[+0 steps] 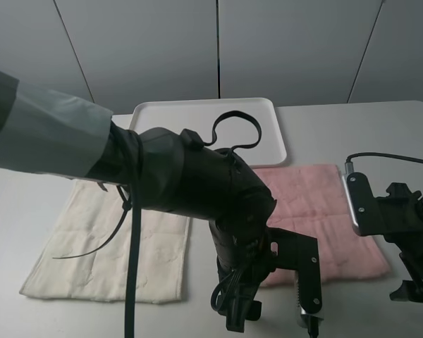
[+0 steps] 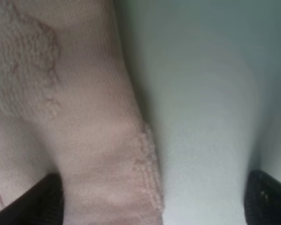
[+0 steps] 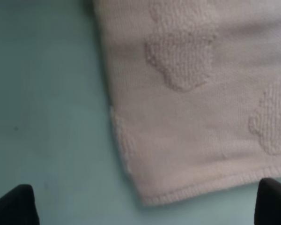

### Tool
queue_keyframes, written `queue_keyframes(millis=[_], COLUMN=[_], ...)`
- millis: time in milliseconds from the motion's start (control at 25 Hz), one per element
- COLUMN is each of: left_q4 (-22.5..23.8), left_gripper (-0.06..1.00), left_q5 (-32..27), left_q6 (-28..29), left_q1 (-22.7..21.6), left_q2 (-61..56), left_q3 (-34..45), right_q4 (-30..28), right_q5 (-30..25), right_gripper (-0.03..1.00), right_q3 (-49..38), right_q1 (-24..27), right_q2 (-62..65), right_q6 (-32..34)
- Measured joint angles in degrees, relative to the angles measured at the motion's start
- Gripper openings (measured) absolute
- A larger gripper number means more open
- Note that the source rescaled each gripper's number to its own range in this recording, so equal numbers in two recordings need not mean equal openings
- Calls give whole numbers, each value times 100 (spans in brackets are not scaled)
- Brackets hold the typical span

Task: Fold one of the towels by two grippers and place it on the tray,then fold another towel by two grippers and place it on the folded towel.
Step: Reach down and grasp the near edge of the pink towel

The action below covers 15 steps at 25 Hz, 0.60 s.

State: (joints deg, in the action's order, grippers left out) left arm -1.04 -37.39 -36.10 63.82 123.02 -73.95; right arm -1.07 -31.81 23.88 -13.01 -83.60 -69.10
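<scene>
**benchbot_42:** so where were the towels at that point? Anything on the tray (image 1: 268,113)?

**foldfan:** nope, both were lying flat on the table (image 1: 381,134). The cream towel (image 1: 113,246) was spread out on the left. The pink towel (image 1: 317,211) was on the right, with its far edge just beside the near rim of the tray.

**benchbot_42:** and the grippers?

**foldfan:** the left gripper (image 2: 152,204) was down low at the pink towel's near left corner. Its jaws were spread wide, one tip over the cloth and the other over bare table, with the towel's edge running between them. It wasn't pinching anything, though I honestly couldn't tell whether a tip touched the fabric. The right gripper (image 3: 145,206) was spread wide too, with the pink towel's other near corner sitting between its tips and nothing in its grasp.

**benchbot_42:** was the overhead cam any help?

**foldfan:** kinda. The left arm (image 1: 183,183) covered the middle of the shot and hid part of the pink towel.
</scene>
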Motion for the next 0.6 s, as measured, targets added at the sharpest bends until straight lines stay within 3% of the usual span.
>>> queue_keyframes(millis=[600], left_q4=[-11], left_gripper=[100], left_q5=[0], left_q6=[-22], left_q1=[0], left_q2=[0], left_q3=[0], right_q4=[31], right_q5=[593], right_gripper=[100], right_q3=[0], right_q1=[0], right_q2=[-789], right_q6=[-47])
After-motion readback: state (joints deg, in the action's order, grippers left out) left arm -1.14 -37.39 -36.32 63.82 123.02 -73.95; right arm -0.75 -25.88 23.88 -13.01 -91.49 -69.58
